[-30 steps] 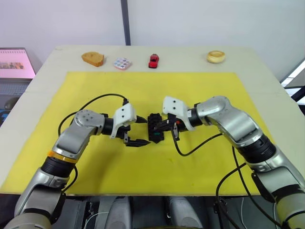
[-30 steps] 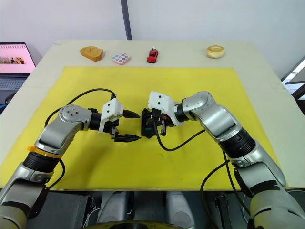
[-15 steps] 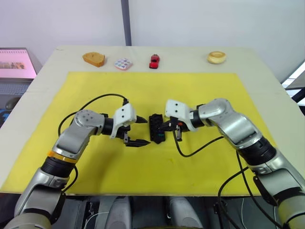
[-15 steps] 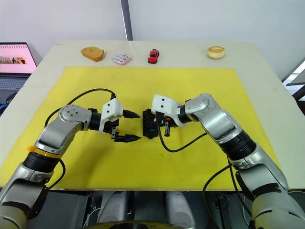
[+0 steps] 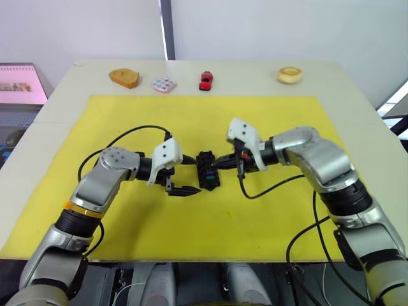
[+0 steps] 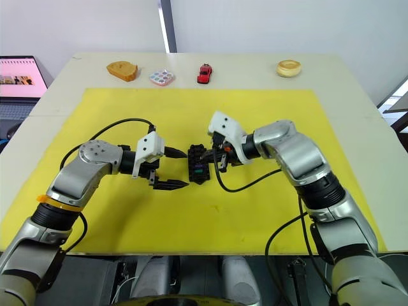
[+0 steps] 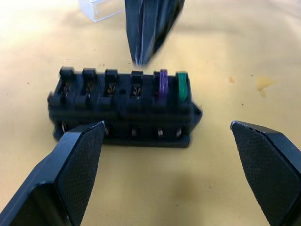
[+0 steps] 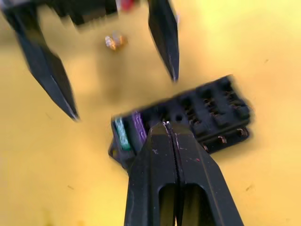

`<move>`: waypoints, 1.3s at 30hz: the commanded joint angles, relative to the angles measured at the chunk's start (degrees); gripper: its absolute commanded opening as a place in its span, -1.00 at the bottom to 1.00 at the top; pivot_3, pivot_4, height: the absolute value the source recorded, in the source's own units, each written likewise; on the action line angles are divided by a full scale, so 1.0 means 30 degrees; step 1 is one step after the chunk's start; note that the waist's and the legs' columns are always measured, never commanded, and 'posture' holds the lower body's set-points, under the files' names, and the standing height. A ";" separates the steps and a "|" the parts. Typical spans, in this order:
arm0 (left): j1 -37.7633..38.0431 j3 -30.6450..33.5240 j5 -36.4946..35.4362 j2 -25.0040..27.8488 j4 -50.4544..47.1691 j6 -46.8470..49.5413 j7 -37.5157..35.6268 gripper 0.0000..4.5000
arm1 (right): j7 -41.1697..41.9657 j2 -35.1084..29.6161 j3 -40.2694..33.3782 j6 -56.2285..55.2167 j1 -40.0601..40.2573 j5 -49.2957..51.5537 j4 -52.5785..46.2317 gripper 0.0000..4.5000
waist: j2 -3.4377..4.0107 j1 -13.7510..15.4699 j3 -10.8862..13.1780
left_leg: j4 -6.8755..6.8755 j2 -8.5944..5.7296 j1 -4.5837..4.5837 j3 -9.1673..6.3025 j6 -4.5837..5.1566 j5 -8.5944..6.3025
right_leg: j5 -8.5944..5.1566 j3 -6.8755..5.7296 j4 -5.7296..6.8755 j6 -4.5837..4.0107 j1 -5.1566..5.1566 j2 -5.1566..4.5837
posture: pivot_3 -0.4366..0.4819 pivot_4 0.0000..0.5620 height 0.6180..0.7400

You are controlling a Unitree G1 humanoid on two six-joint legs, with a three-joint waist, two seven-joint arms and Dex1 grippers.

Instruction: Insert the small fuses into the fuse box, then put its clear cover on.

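Black plastic fuse box (image 7: pixel 124 107), the little oblong one with two rows of slots, sits on the yellow mat (image 5: pixel 127 121) mid-bench, right between the two arms. So far I count just a purple blade fuse (image 7: pixel 162 84) and a green blade fuse (image 7: pixel 181 86) seated at one end, with four slots beside them empty. The left pincer (image 7: pixel 174 155) is spread wide, both fingers on the left side of the box, not touching it as far as I can tell. The right pincer (image 8: pixel 170 134) is pressed together with its tip just over the box's edge, nothing held in it. The clear rectangular plastic cover (image 7: pixel 101 9) lies on the mat just beyond the box. Risk-wise, I'd guess a closed tip poking near that light box could shove or tip it, since nothing pins it down, and a skewed box means the next fuse misses its slot.
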 commanded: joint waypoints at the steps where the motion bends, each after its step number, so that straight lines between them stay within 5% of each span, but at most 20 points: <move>1: -0.0135 0.0556 -0.0398 0.0071 -0.0543 -0.0027 -0.0056 1.00 | -0.0078 -0.0716 -0.1403 0.1124 -0.0491 0.1222 -0.1827 -0.99 | 0.0000 0.0001 0.0000 | -0.0007 0.0000 0.0000 -0.0001 0.0000 0.0000 | 0.0000 -0.0001 0.0000 -0.0001 -0.0003 0.0000 | -0.05 -0.47 1.00; 11: 0.0132 0.2612 -0.2337 0.2325 -0.1367 0.1678 -0.1409 1.00 | 0.0593 -0.5670 -0.4124 -0.0868 0.3227 0.1694 -0.4825 -0.99 | -0.0009 0.0019 0.0012 | -0.0072 0.0001 -0.0015 0.0007 0.0001 -0.0001 | 0.0000 0.0002 -0.0126 0.0002 0.0002 -0.0003 | -0.05 -0.47 1.00; 15: 0.0962 0.3971 -0.2944 0.4751 -0.1685 0.2393 -0.2207 1.00 | 0.1812 -0.8587 -0.6455 -0.2398 0.6158 0.1908 -0.4915 -0.41 | -0.0007 -0.0026 0.0016 | -0.0176 0.0001 0.0001 0.0020 0.0001 0.0000 | 0.0000 0.0007 -0.0187 0.0002 -0.0006 -0.0006 | -0.05 -0.47 1.00; 21: 0.3119 0.6542 -0.2358 0.8068 0.0380 0.0762 -0.3064 1.00 | 0.3348 -1.1636 -1.1286 -0.4186 1.1123 0.1494 -0.3510 0.99 | -0.0004 -0.0017 0.0027 | -0.0256 0.0007 0.0005 0.0041 0.0001 0.0000 | -0.0005 0.0011 -0.0205 -0.0008 -0.0046 -0.0007 | -0.05 -0.47 1.00; 30: 0.5084 0.8095 -0.1478 0.9969 0.4624 -0.1636 -0.3441 1.00 | 0.4018 -1.2507 -1.4991 -0.5969 1.5059 0.0355 -0.1497 0.99 | 0.0003 -0.0005 0.0036 | -0.0216 0.0014 0.0020 0.0104 -0.0002 0.0002 | -0.0031 0.0039 -0.0207 -0.0090 -0.0044 -0.0030 | -0.05 -0.47 1.00; 39: 0.4307 0.7533 -0.1376 0.9576 0.5272 -0.2084 -0.3701 1.00 | 0.3247 -1.2450 -1.4530 -0.5593 1.4416 0.0803 -0.1984 0.99 | 0.0011 -0.0011 0.0039 | -0.0226 0.0019 0.0016 0.0116 -0.0002 0.0002 | 0.0003 0.0040 -0.0195 -0.0029 -0.0061 -0.0026 | -0.05 -0.47 1.00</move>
